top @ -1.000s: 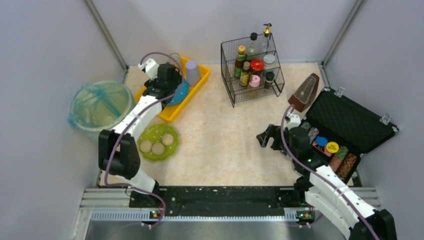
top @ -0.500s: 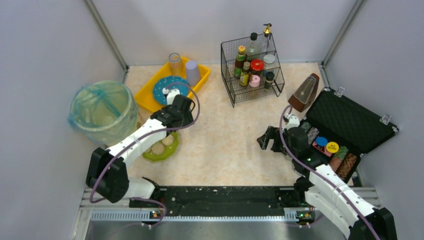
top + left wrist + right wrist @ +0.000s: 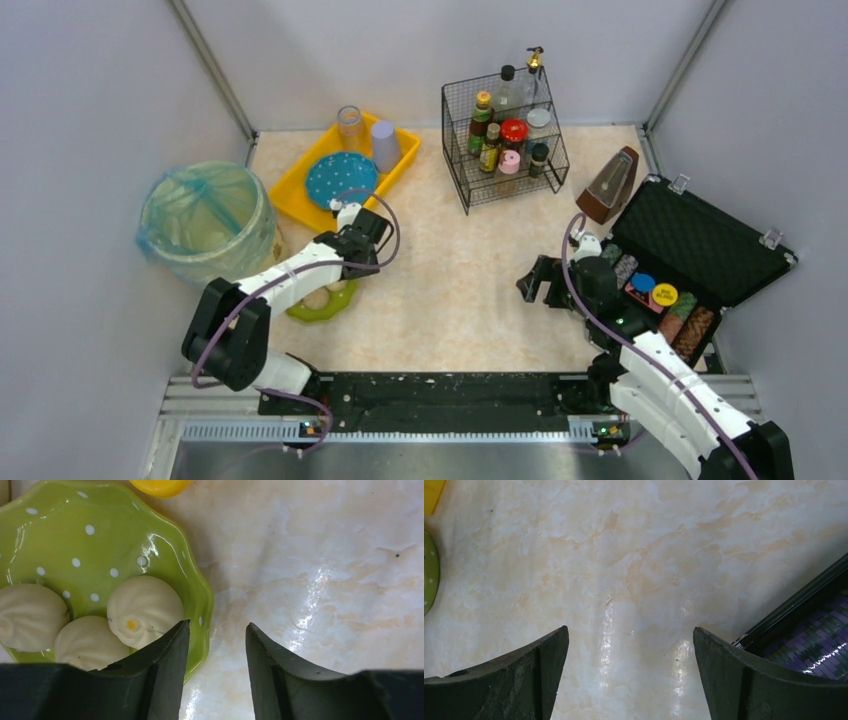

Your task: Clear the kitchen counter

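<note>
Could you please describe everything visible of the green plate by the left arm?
The green plate is a glossy lime dish with white dots and a scalloped rim, ceramic by its look. It lies flat on the kitchen counter, near a yellow tray, and holds three white buns. The left gripper hangs over its edge, one finger above the plate, one outside; contact cannot be told.
</note>
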Motion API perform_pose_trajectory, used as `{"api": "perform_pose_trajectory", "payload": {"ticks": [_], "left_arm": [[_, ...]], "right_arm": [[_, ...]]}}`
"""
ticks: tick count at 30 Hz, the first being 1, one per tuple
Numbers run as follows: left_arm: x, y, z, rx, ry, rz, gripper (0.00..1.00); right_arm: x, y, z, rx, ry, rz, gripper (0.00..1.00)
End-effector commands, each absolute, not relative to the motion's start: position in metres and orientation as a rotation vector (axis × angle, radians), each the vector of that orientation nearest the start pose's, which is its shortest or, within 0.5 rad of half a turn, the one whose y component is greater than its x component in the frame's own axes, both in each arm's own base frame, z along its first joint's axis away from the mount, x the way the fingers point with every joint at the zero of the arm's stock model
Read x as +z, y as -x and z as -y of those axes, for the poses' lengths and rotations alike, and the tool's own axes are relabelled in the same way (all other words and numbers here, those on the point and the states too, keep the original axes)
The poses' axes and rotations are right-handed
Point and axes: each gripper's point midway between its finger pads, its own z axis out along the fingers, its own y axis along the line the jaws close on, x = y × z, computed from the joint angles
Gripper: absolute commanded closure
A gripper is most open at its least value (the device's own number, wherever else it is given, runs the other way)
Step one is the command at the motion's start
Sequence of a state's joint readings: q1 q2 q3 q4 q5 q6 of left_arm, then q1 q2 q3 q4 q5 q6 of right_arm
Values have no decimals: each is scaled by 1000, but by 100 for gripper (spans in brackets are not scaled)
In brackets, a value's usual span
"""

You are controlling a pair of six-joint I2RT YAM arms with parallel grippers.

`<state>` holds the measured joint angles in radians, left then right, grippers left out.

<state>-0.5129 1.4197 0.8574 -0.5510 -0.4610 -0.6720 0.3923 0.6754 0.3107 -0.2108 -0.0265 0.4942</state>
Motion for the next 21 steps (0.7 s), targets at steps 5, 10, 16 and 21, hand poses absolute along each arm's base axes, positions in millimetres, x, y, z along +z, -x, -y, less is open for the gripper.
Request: {"api": "perform_pose_trajectory", "payload": {"ticks": [5, 10, 16, 21], "left_arm": [[37, -286, 95, 207, 379, -2498, 53], [27, -283, 97, 211, 376, -2527, 57], [24, -279, 107, 153, 351, -2563, 77], [30, -273, 148, -25, 242, -2603, 97]], "right_arm": [[98, -233, -123, 543, -97, -2149, 8], [95, -233, -123, 539, -95, -2153, 8], [95, -233, -123, 540, -98, -2150, 8], [93, -234, -124, 551, -110, -2147, 8]]}}
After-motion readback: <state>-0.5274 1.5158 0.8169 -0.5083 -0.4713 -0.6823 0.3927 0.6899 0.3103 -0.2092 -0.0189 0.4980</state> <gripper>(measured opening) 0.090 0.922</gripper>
